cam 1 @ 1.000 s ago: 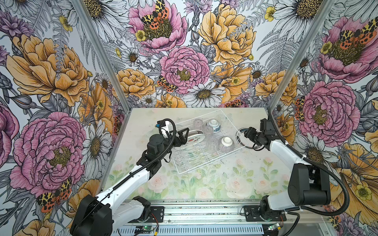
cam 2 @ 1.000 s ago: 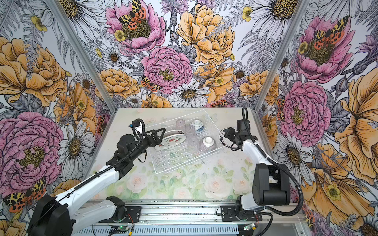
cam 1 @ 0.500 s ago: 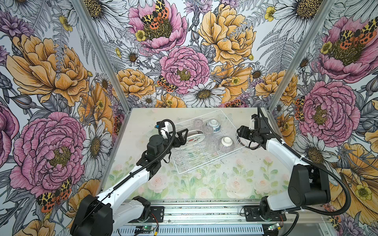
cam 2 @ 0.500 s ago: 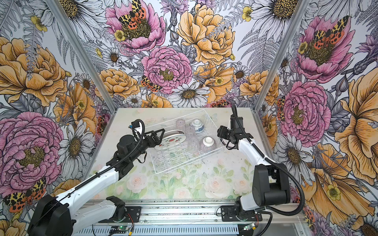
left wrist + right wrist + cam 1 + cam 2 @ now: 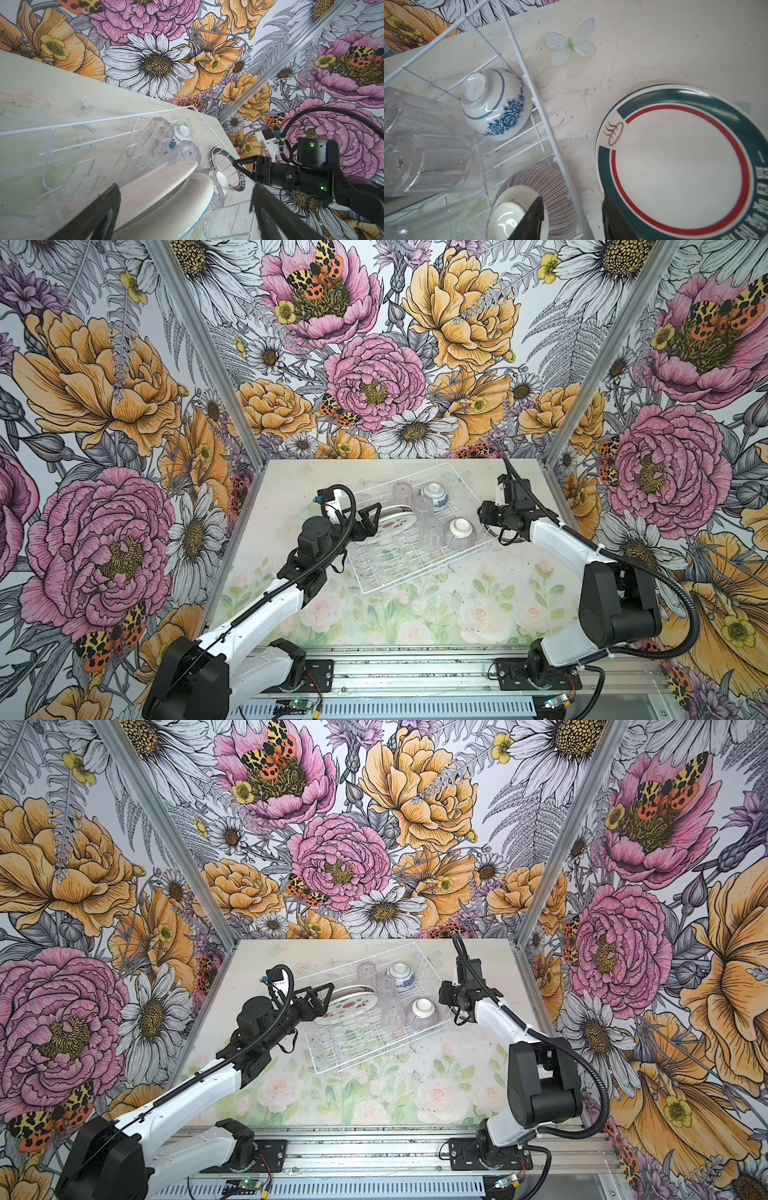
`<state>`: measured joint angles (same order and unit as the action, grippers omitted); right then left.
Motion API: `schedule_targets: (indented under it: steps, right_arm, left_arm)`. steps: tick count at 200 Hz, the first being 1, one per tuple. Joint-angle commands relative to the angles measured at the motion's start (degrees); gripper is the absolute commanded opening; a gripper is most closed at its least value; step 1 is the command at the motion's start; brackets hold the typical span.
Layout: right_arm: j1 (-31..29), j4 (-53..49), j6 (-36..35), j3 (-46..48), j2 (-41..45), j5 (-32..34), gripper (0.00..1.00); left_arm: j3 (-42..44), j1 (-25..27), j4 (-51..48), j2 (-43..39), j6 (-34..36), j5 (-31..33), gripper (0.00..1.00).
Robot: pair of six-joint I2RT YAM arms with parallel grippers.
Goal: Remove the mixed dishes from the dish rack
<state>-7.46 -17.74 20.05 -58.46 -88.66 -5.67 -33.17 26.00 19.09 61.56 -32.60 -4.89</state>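
The dish rack [image 5: 428, 568] sits mid-table. It holds the watermelon-print plate [image 5: 395, 524] on edge, clear tumblers [image 5: 423, 506], the blue-and-white floral bowl [image 5: 496, 108] and the ribbed bowl [image 5: 550, 187], both bowls upside down. My left gripper [image 5: 372, 519] is open at the rack's left end, its fingers either side of the white plates [image 5: 166, 193]. The teal-and-red-rimmed plate [image 5: 675, 166] lies flat on the table just outside the rack's right side. My right gripper [image 5: 571, 218] hangs open over the rack's rim [image 5: 543, 124], between the ribbed bowl and that plate, holding nothing.
The near half of the rack has bare plate slots [image 5: 386, 568]. A white flower [image 5: 571, 42] is printed on the table behind the teal-rimmed plate. Flowered walls enclose the table on three sides, the right wall [image 5: 582, 472] close behind the right arm.
The right gripper has shifted left toward the rack and its jaws have narrowed. The teal-rimmed plate seen at its tips earlier now lies on the table. The left arm has not moved.
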Motion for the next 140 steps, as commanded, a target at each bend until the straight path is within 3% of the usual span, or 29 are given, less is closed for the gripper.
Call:
schedule_targets:
  steps: [1, 58, 108, 140]
  right_arm:
    - [-1.6, -0.3, -0.1, -1.4, -1.3, 0.1, 0.44]
    - [-2.7, -0.2, 1.2, -1.0, -2.7, 1.5, 0.39]
    - [-3.8, -0.2, 3.0, -0.7, -3.3, 1.1, 0.29]
    - [-4.4, -0.1, 7.7, 0.7, -3.1, 2.9, 0.18]
  left_arm:
    - [0.8, -0.3, 1.5, -0.9, 1.5, 0.0, 0.99]
    - [1.3, -0.3, 1.5, -1.4, 1.7, 0.5, 0.99]
    - [1.4, -0.3, 1.3, -1.8, 1.9, 0.7, 0.98]
    - [1.7, -0.3, 1.2, -2.1, 1.9, 0.9, 0.99]
